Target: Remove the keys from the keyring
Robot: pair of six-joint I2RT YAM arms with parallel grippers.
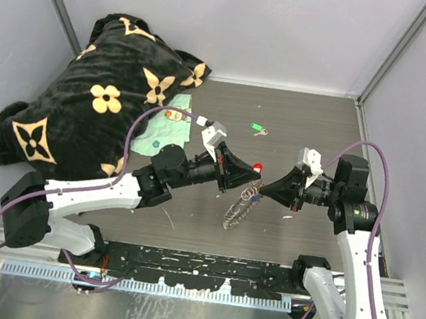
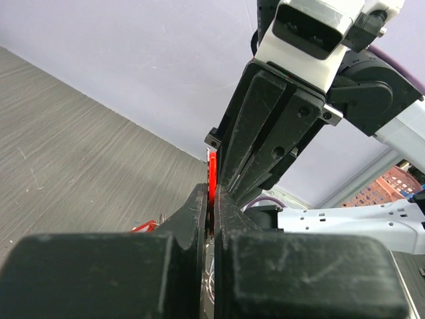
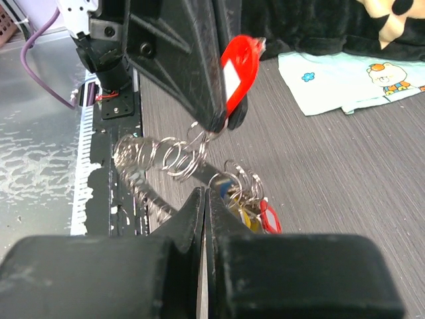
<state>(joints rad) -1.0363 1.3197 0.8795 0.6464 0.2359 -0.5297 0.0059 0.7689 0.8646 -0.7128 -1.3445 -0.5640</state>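
Observation:
The keyring (image 1: pixel 240 205) hangs in the air between my two grippers, a coiled metal ring that also shows in the right wrist view (image 3: pixel 149 156). My left gripper (image 1: pixel 244 178) is shut on the red tag (image 2: pixel 212 174) of one key still on the ring; that tag shows clearly in the right wrist view (image 3: pixel 236 66). My right gripper (image 1: pixel 266 189) is shut on the keyring's rim at its fingertips (image 3: pixel 204 197). More keys with red, yellow and blue tags (image 3: pixel 251 212) hang from the ring just beyond it.
A key with a green tag (image 1: pixel 257 127) lies loose on the table behind the grippers. A black flowered blanket (image 1: pixel 102 104) and a pale green cloth (image 1: pixel 165 131) lie at the back left. A black rail (image 1: pixel 198 264) runs along the near edge.

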